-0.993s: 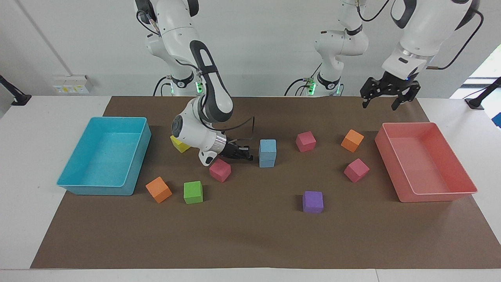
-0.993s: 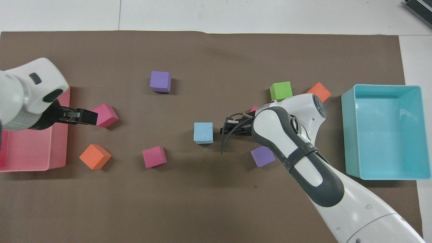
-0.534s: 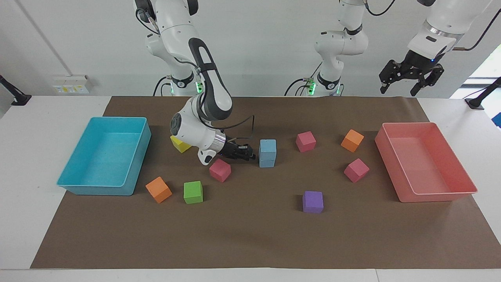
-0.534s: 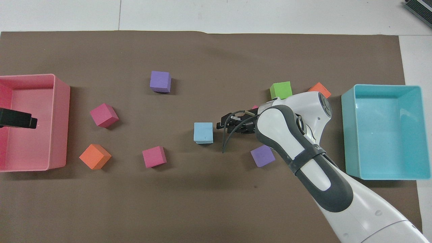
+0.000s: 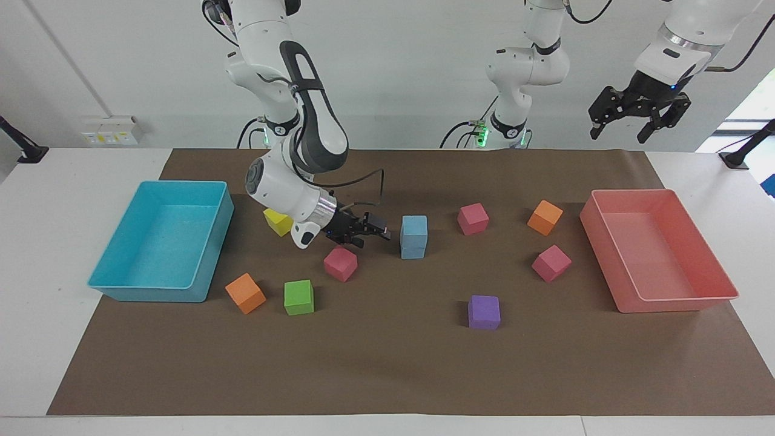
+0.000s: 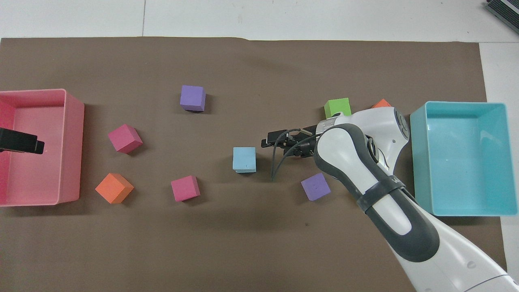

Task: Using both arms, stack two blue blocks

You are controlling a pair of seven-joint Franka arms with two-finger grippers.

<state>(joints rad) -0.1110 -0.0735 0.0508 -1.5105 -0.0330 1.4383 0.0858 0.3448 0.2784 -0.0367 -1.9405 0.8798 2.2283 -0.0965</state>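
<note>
The two blue blocks stand stacked mid-table, the upper block (image 5: 414, 226) squarely on the lower block (image 5: 414, 247); from overhead the upper block (image 6: 244, 158) covers nearly all of the lower one. My right gripper (image 5: 376, 231) (image 6: 275, 147) hovers low beside the stack, toward the right arm's end, a short gap away, open and holding nothing. My left gripper (image 5: 629, 126) hangs high and open above the pink tray's end of the table; overhead, only a black tip of the left gripper (image 6: 22, 142) shows over the tray.
A pink tray (image 5: 714, 297) sits at the left arm's end, a turquoise tray (image 5: 100, 281) at the right arm's end. A pink cube (image 5: 340, 263) lies under the right gripper, with green (image 5: 299, 297), orange (image 5: 245, 293) and yellow (image 5: 278, 221) cubes nearby. Other cubes lie scattered.
My right gripper opened and drew back from the blue stack toward the right arm's end, lifting slightly. My left gripper rose from over the mat and moved up and outward. The stack stayed put.
</note>
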